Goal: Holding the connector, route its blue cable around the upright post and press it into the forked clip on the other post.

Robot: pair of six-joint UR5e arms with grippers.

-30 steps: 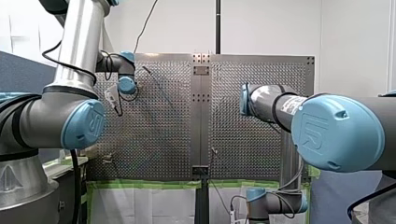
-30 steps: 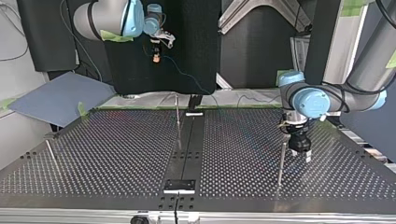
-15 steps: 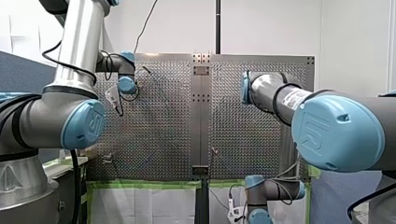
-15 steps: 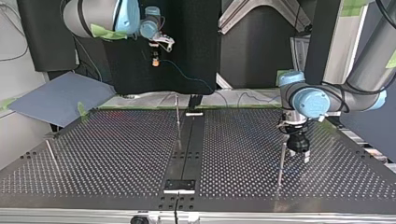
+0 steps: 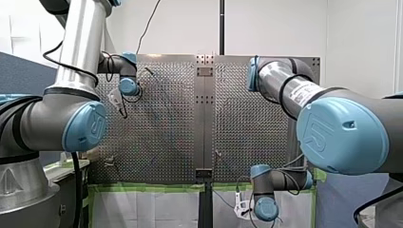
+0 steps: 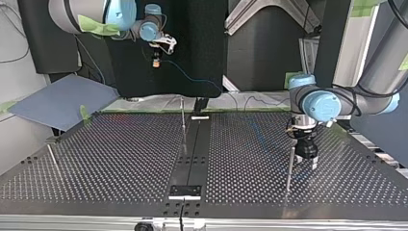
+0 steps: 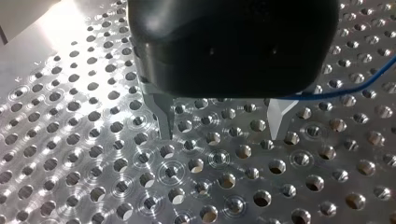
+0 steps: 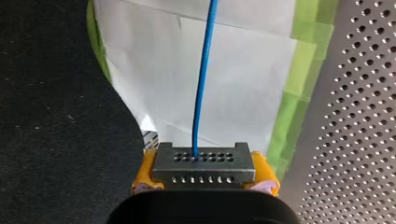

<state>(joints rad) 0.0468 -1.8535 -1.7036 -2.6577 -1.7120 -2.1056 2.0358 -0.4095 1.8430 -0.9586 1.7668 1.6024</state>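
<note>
My right gripper point(image 6: 155, 54) hangs high in the air at the top view's left, above and beyond the far edge of the table point(image 6: 120, 159), and it is pinching the connector point(image 8: 204, 166). In the right wrist view this grey block with rows of small holes sits between the yellow pads point(image 8: 145, 171), which press it from both sides. The blue cable point(image 8: 202, 79) leaves the middle of the connector and runs straight away from the gripper, over a white sheet point(image 8: 233, 70) that has a strip of green tape point(image 8: 299, 79) beside it. In the top view the cable hangs from the connector down and to the right, toward the table's far edge; after that I cannot follow it clearly. My left gripper point(image 7: 222, 122) is low over the table at the top view's right, its fingers point(image 7: 164, 116) spread apart with only bare holes between them, and the cable passes beside its black body. Just beside it, on its left in the top view, stands the right post point(image 6: 289, 168). The middle post point(image 6: 183, 120) stands near the far edge, and the left post point(image 6: 53, 159) near the left edge.
</note>
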